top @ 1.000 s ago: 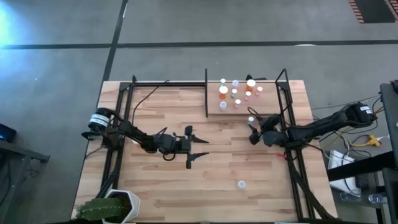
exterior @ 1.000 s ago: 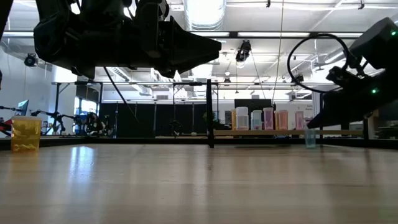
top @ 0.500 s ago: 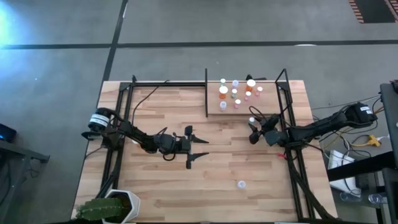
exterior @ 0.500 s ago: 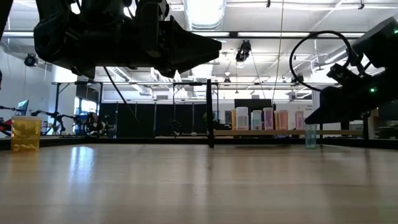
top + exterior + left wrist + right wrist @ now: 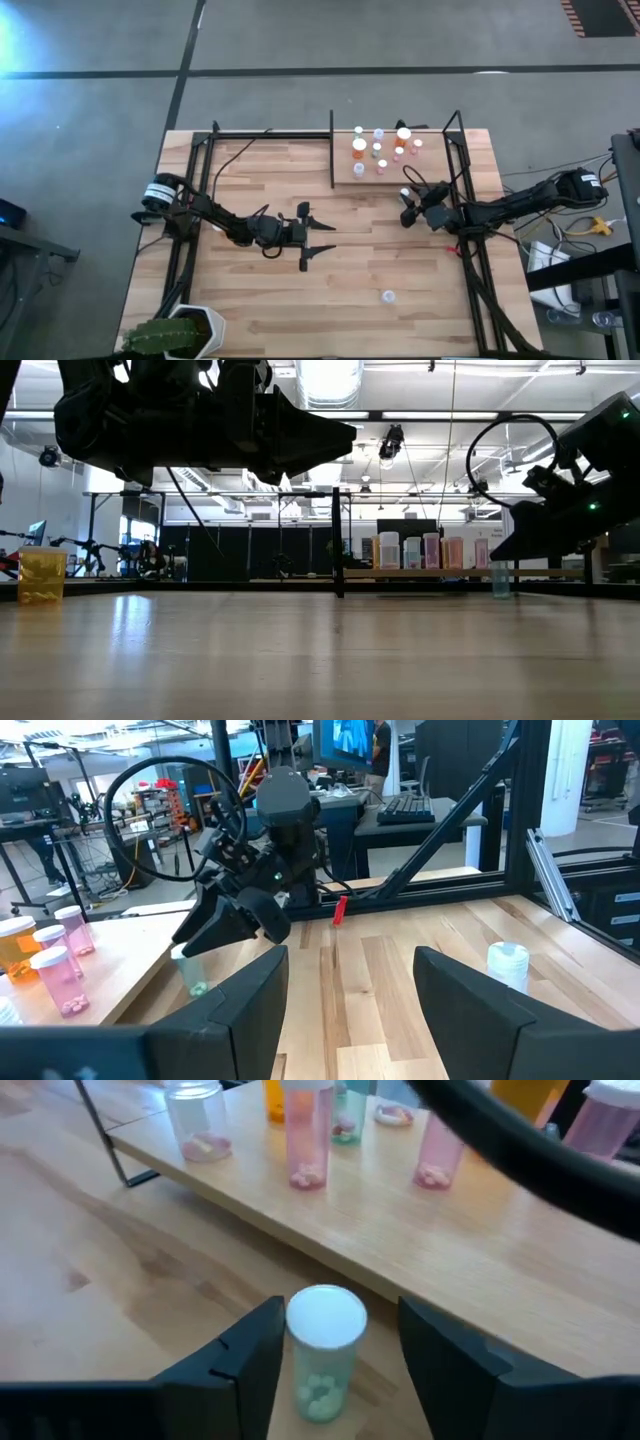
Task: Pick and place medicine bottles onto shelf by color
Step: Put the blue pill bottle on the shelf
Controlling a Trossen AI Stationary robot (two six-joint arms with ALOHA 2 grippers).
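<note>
While right gripper (image 5: 325, 1350) brackets green bottle (image 5: 323, 1352) w/ gaps, contact unclear; left gripper (image 5: 350, 985) open, empty.

A smooth grey concrete floor (image 5: 90, 60), crossed by dark seams, is seen around the light wooden plank table (image 5: 340, 290). Beyond the table, a white ceiling hung with bright strip lights (image 5: 330, 380) and ducts is shown, and black metal frames (image 5: 130, 530) are stood about. A desk with a lit computer monitor (image 5: 345, 740) and a keyboard (image 5: 415, 810) is seen further back.
</note>
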